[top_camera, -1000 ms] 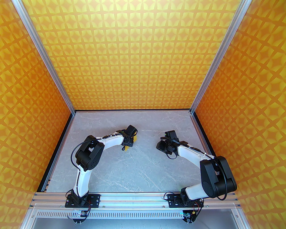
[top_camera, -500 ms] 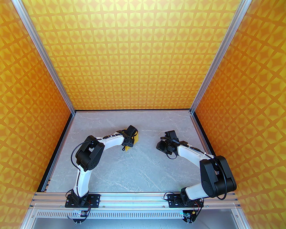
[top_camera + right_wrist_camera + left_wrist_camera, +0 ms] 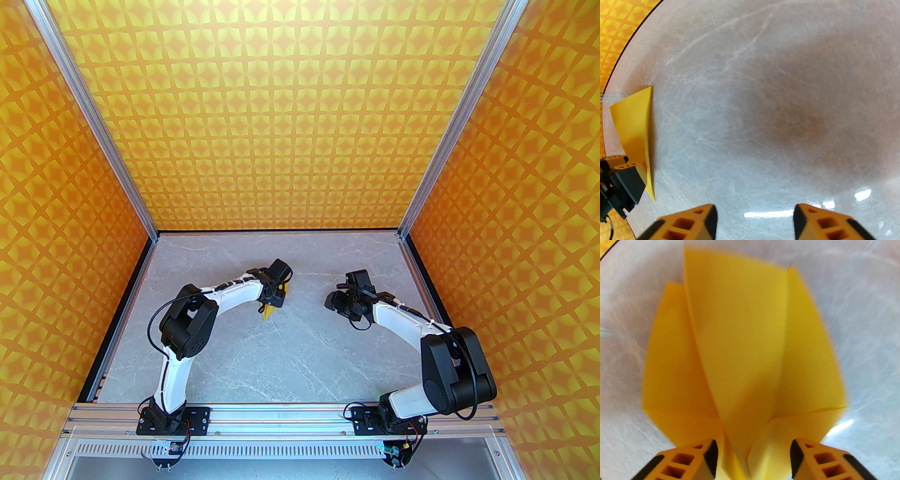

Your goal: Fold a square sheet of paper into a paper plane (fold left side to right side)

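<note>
The paper plane (image 3: 740,345) is a plain yellow, partly folded kite shape lying on the grey marble table (image 3: 300,356). Its middle flap stands up as a ridge between two flat side wings. My left gripper (image 3: 753,458) is open and straddles the narrow end, one fingertip on each side of the ridge. From above, my left gripper (image 3: 273,297) covers most of the paper plane (image 3: 267,313), whose tip pokes out toward me. My right gripper (image 3: 754,220) is open above bare table, well to the right. The paper plane (image 3: 632,121) lies at the left edge of the right wrist view.
Orange-yellow star-patterned walls (image 3: 300,140) with aluminium posts close in the back and both sides of the table. A wide stretch of bare marble lies between the two grippers and toward the arm bases (image 3: 173,417).
My left wrist has turned and shifted slightly right over the paper, and the yellow showing around it has narrowed. My right gripper has edged a little to the left.
</note>
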Available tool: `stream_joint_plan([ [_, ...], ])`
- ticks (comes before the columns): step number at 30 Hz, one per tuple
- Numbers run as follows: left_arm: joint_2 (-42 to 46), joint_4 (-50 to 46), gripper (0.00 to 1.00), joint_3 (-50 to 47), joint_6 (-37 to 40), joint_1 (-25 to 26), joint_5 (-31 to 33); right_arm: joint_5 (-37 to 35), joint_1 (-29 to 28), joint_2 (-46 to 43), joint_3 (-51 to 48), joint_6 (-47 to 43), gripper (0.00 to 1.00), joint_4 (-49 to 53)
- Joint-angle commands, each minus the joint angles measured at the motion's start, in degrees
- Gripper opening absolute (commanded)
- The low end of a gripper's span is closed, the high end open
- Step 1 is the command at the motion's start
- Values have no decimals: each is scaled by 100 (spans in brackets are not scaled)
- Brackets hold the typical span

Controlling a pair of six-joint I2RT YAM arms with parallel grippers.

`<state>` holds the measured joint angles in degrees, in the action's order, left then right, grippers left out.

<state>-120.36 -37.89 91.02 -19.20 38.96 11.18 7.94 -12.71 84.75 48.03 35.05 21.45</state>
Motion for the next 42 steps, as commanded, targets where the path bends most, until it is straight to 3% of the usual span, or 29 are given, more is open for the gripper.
stream_joint_plan([
  [1,364,-486,65,318,13,-2,-76,-250,10,-279,227,-77,63,221],
  [5,662,-754,70,489,-30,-89,-77,-521,7,-548,327,-103,71,366],
  [8,1166,-784,83,423,-88,-289,-35,-944,7,-882,414,-232,84,511],
  [10,1618,-738,98,250,-138,-445,31,-1390,5,-1206,421,-367,95,558],
  [13,2448,-491,99,-217,-334,-754,233,-2124,6,-1810,267,-678,98,427],
  [19,4471,729,99,-2372,-454,-1511,1028,-3346,5,-3097,-1013,-1746,99,-991],
  [23,5553,1448,99,-3916,-483,-2125,1483,-3464,7,-3571,-2077,-2501,99,-2349],
  [27,6286,3195,99,-5751,223,-2581,1868,-3585,12,-3292,-2658,-2670,99,-3304],
  [29,6300,4047,99,-6333,499,-2753,2132,-3589,5,-2886,-2784,-2924,99,-3860],
  [30,6239,3988,99,-6265,417,-2919,2116,-3669,5,-2633,-2830,-2938,99,-4214],
  [33,5490,5103,99,-6351,1428,-3057,2116,-3635,8,-1746,-3084,-3175,99,-5695],
  [35,4911,5812,99,-6431,1399,-3215,2117,-3644,10,-1108,-3150,-3443,99,-6675],
  [36,4685,6067,99,-6433,1248,-3289,2102,-3650,8,-909,-3065,-3553,99,-6841],
  [39,3883,7480,99,-6532,1777,-3357,1806,-3700,14,-254,-2936,-3947,99,-7554],
  [40,3708,7122,99,-6239,1871,-3363,1737,-3704,19,13,-2875,-3890,99,-7635],
  [41,3499,7238,99,-6130,2002,-3393,1687,-3688,25,197,-2880,-4025,99,-7986],
  [42,3246,7576,99,-6131,2062,-3439,1635,-3632,45,70,-2839,-3912,99,-7658],
])
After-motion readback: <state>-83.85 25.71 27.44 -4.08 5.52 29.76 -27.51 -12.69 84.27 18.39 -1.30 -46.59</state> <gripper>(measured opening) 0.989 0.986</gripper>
